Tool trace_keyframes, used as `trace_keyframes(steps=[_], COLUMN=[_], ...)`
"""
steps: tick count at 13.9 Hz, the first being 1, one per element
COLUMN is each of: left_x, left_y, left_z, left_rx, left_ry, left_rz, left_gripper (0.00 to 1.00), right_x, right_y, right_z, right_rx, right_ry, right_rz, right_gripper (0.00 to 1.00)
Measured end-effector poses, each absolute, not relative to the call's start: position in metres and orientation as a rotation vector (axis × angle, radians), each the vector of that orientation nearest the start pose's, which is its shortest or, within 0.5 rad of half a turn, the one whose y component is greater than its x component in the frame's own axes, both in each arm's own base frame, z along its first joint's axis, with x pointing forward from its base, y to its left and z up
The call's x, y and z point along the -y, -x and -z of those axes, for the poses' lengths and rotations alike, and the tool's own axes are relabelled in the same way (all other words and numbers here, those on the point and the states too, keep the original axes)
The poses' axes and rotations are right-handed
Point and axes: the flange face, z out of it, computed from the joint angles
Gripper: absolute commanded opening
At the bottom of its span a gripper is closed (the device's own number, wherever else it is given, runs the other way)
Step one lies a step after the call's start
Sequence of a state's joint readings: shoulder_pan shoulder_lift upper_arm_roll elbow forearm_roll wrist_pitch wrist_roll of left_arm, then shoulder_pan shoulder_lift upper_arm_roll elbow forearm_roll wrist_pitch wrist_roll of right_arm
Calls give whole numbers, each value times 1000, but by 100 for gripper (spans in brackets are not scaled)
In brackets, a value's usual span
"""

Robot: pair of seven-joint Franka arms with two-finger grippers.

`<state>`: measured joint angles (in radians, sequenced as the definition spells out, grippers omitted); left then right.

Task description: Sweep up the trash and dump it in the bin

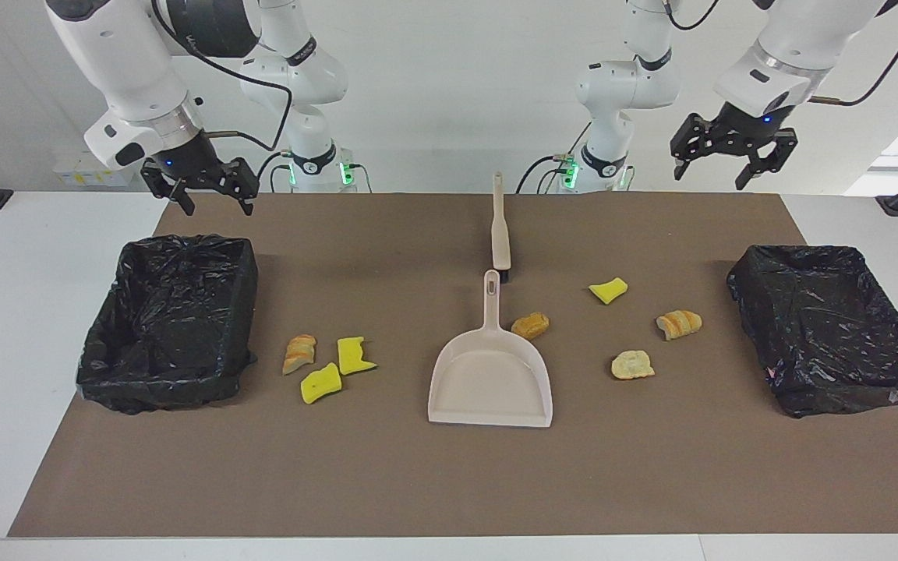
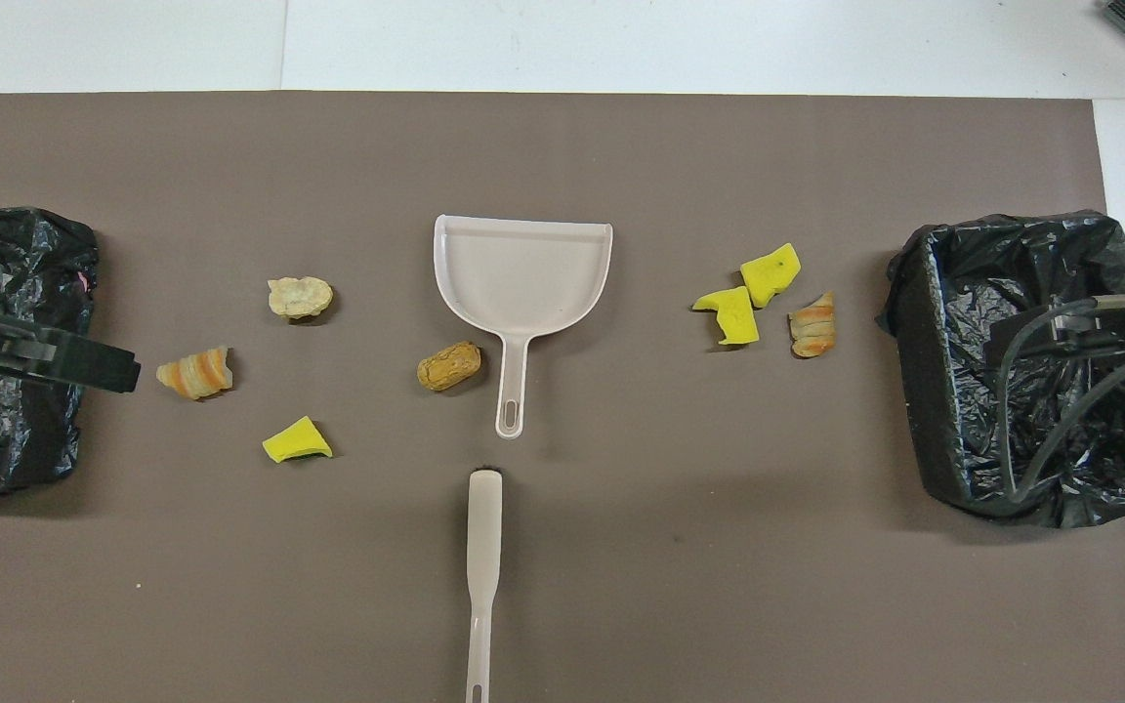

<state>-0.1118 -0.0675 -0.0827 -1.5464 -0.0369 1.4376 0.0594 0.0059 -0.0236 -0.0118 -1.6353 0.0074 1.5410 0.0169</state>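
Seven scraps of trash (image 1: 530, 325) lie scattered on the desk around the dustpan (image 1: 491, 383), untouched, since the left gripper (image 1: 722, 152) and right gripper (image 1: 200, 185) hang aloft with fingers wide, empty.

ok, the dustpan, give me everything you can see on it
The dustpan is one beige piece, plastic by the look: a shallow scoop with low raised walls and a straight open lip, plus a slim handle with a hang slot near its tip. It lies flat on the brown mat mid-table, handle toward the robots, and its scoop holds nothing. A brown bread-like scrap sits close beside the handle; contact is unclear. The brush lies just nearer the robots, in line with the handle. No gripper touches it.
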Motion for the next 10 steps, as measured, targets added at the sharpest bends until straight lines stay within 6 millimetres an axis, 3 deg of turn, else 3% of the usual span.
trace_keyframes(steps=[5,10], left_x=[176,252], left_y=[-454,-409], left_z=[-623,-554], left_rx=[-358,-329], left_ry=[3131,3131], left_rz=[-64,-94], left_gripper=[100,100], right_x=[2,3], right_y=[-542,-542], right_z=[-605,-604], right_rx=[-36,-38], right_ry=[3132,3132], right_rz=[-111,-117], right_gripper=[100,100])
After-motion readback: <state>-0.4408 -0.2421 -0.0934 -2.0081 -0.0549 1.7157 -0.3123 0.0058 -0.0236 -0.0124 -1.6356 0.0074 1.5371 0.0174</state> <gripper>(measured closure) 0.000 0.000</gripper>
